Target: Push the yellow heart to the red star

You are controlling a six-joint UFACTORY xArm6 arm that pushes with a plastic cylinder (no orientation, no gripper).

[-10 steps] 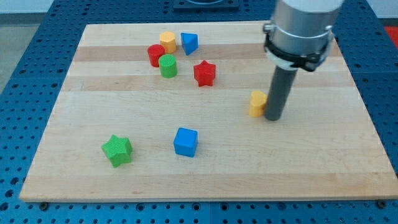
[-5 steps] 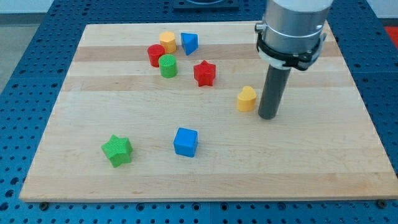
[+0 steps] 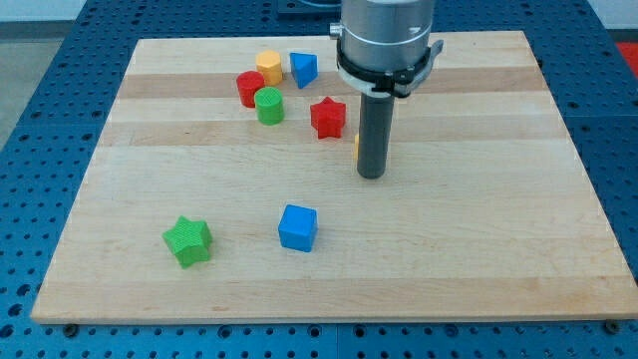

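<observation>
The red star (image 3: 327, 117) lies on the wooden board (image 3: 478, 249), right of centre near the view's top. The yellow heart (image 3: 357, 146) is almost wholly hidden behind my rod; only a thin yellow sliver shows at the rod's left edge, just right of and below the red star. My tip (image 3: 371, 176) rests on the board directly in front of the heart, below and right of the red star.
A red cylinder (image 3: 249, 88), a green cylinder (image 3: 268, 105), a yellow hexagonal block (image 3: 268, 67) and a blue block (image 3: 303, 69) cluster at the top left of the red star. A blue cube (image 3: 297, 226) and a green star (image 3: 187, 240) lie toward the view's bottom.
My rod and tip have slid to the view's left. The yellow heart has been pushed left with it, closer to the red star, and is now mostly hidden behind the rod.
</observation>
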